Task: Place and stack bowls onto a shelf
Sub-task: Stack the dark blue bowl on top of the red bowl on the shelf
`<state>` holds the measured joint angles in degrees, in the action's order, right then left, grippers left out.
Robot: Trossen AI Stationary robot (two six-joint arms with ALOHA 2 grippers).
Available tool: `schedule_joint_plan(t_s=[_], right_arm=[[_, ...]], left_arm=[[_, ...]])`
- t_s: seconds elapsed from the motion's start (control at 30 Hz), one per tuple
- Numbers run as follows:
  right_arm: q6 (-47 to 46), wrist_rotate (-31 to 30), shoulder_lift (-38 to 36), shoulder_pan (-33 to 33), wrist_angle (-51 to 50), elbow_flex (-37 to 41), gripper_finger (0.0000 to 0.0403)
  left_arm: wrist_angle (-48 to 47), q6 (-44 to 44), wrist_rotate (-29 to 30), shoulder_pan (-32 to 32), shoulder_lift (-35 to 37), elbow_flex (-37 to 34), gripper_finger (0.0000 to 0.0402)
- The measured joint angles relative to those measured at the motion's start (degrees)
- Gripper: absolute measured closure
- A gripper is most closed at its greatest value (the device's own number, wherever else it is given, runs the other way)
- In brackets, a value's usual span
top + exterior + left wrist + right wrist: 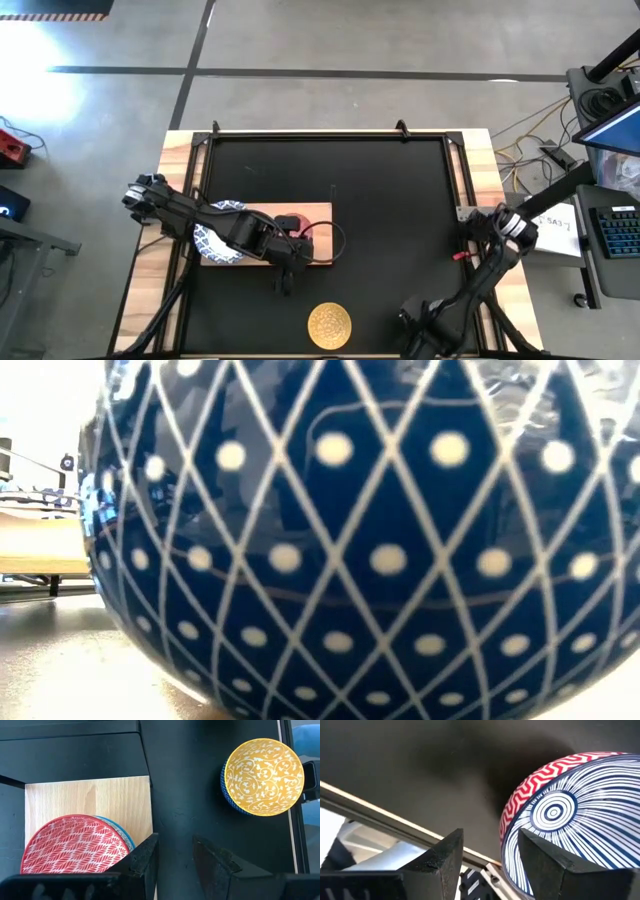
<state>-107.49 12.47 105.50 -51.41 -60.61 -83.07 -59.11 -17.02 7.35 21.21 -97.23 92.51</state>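
On the left, the shelf (310, 215) lies on the black desk (390, 190), carrying a blue-rimmed white bowl (212, 243) and a red bowl (75, 845). The left hand (175, 857) hovers past the shelf's edge, fingers parted, grasping nothing. The yellow bowl (330, 324) sits near the front edge. At the right front, the right hand (487, 862) straddles a striped bowl's (580, 820) rim, fingers apart.
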Motion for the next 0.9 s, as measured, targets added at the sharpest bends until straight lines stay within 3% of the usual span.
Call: schedule_joint_plan(t_s=[0.37,0.8,0.9], right_arm=[[2.36,-0.11,4.02,-0.37,-0.65,0.28,0.0243],[9.60,3.86,5.20,-0.38,-1.25,0.28,0.0380],[11.46,3.50,3.89,-0.39,-1.23,0.28,0.0386]], left_arm=[[-0.03,0.24,0.00,0.02,-0.02,-0.02,0.0302],[-0.03,1.02,0.00,0.02,-0.04,-0.02,0.0302],[0.07,1.07,-0.02,0.02,-0.04,-0.02,0.0302]])
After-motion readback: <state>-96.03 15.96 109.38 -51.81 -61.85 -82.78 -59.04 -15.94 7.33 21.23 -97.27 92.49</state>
